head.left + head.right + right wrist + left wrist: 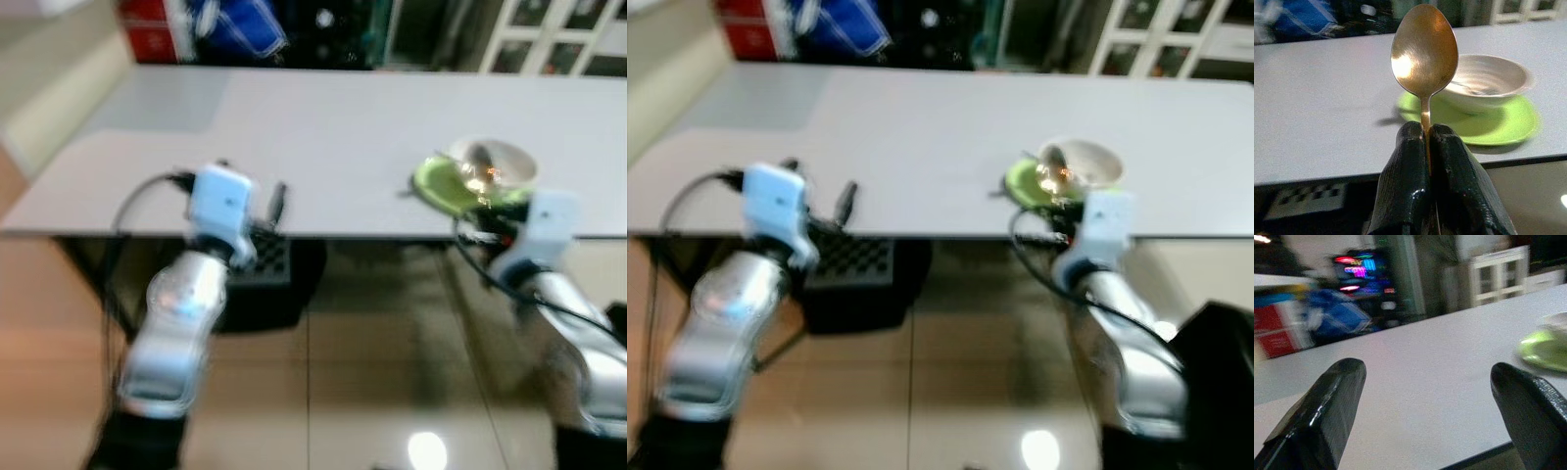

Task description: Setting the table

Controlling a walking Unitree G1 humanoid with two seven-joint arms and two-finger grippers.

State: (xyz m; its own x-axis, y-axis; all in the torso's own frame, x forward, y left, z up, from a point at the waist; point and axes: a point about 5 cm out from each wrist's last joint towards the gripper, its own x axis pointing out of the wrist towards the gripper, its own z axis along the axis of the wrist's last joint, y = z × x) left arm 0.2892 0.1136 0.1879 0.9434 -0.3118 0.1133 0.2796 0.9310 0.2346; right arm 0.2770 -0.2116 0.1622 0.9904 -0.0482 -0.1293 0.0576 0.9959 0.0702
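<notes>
The table (323, 137), a long pale grey slab, fills the far half of the head views, and the place setting sits near its front edge at about two o'clock from the robot. There a green plate (1508, 122) carries a whitish bowl (1488, 78). A dark crate (847, 269) sits on the floor beneath the table edge, at about eleven o'clock. The spoon (1424, 49) is a golden one, held upright by the right gripper (1429, 134), whose two black fingers are pressed together on the handle, with the scoop standing clear above them, just short of the plate. The left gripper (1430, 382) hovers at the table edge at about ten o'clock with its fingers spread wide, holding nothing and touching nothing. The step in hand looks like laying the spoon beside the setting. To do it well, the arm should reach over the edge, tip the spoon flat near the plate without knocking the bowl, and loosen its grip only once the handle rests on the tabletop.
</notes>
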